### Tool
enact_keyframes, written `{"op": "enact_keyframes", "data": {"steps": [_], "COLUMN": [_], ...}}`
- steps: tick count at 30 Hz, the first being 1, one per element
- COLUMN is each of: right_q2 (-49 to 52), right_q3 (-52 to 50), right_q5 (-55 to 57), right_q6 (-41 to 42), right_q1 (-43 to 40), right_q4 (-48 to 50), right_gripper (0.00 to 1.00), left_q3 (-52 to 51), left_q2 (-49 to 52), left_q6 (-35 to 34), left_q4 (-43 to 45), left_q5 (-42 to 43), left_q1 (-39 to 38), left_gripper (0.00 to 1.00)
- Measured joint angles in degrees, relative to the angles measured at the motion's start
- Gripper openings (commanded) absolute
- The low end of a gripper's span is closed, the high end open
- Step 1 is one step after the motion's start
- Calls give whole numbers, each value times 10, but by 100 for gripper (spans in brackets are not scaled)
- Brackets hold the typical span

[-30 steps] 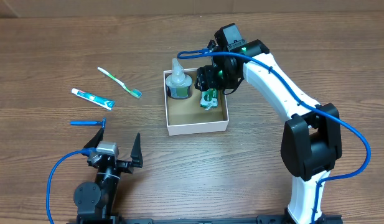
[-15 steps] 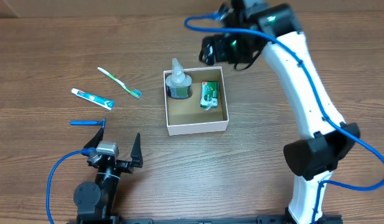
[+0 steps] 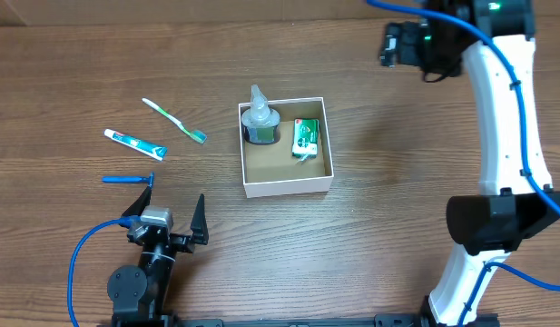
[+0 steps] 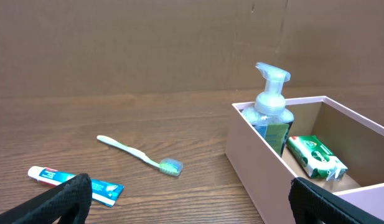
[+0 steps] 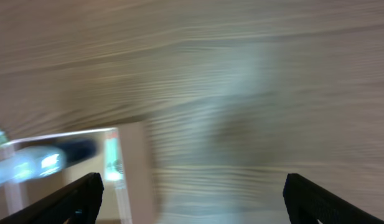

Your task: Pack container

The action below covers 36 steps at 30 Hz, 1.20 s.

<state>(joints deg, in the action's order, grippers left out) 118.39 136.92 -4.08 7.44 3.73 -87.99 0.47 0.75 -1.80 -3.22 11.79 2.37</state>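
- The container [image 3: 289,189] sits open near the middle of the table [image 3: 397,200], its white walls framing a brown floor.
- Inside it, a clear pump bottle [image 3: 260,123] stands upright in the far left corner. In the left wrist view the bottle [image 4: 269,118] rises above the container's rim.
- A green-and-white carton [image 3: 305,138] lies flat on the container floor, to the right of the bottle and close to the right wall.
- Well to the left of the container, out on the table, lie a toothbrush [image 3: 175,121], a toothpaste tube [image 3: 134,143] and a thin blue item [image 3: 127,179] — too small to name with certainty.
- The left tool [image 3: 169,207] hovers high near the front edge of the table, its fingers spread wide and holding nothing. It points toward the toothpaste tube and the container.
- The right tool [image 3: 393,44] hangs high at the far right, well apart from the container. Its wrist view is blurred, yet both fingertips [image 5: 73,202] show far apart with only bare table between them — released and empty.
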Motion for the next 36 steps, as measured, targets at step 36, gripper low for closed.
{"op": "enact_keyframes", "data": {"steps": [36], "right_q2": [5], "right_q3": [-238], "right_q5": [112], "right_q6": [0], "right_q1": [-138], "right_q4": [194], "right_gripper": [100], "left_q3": [0], "left_q2": [0], "left_q6": [0], "left_q4": [0], "left_q5": [0], "left_q1": [0], "left_gripper": [100]}}
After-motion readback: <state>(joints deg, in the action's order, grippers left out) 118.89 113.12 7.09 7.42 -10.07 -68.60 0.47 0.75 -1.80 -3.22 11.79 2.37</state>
